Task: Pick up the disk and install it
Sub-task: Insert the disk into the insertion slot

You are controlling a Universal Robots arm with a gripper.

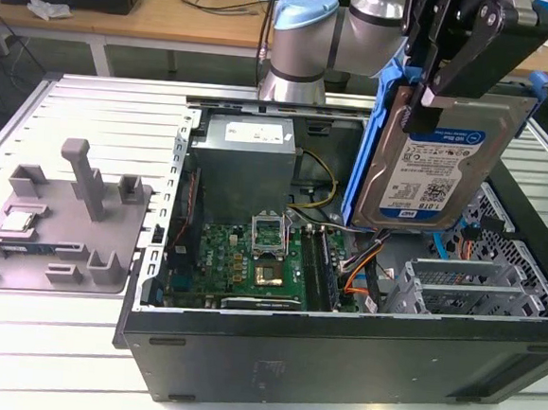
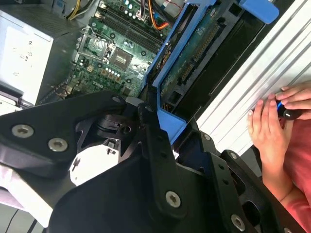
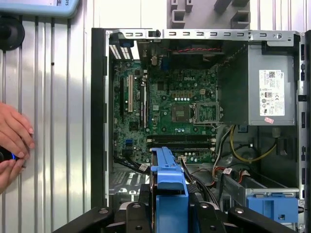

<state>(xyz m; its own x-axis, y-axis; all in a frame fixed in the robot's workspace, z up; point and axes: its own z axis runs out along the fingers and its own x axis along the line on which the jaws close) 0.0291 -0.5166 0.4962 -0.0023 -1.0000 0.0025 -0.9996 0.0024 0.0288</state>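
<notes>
The disk point(image 1: 438, 166), a silver hard drive with a white and blue label in a blue plastic bracket, hangs tilted on edge above the right part of the open computer case point(image 1: 339, 348). My gripper point(image 1: 430, 103) is shut on its upper end, black fingers on both faces. The second wrist view shows the disk's green circuit side point(image 2: 197, 60) and blue bracket running away from the gripper point(image 2: 148, 128). In the first wrist view the bracket's edge point(image 3: 167, 182) sticks out between the fingers point(image 3: 141, 213) over the case's cables.
Inside the case are the motherboard point(image 1: 261, 251), grey power supply point(image 1: 245, 155) and metal drive cage point(image 1: 476, 287) with a blue latch point(image 3: 272, 206). A grey fixture plate point(image 1: 64, 217) lies at the exterior view's left. A person's hands point(image 2: 272, 126) rest beside the case.
</notes>
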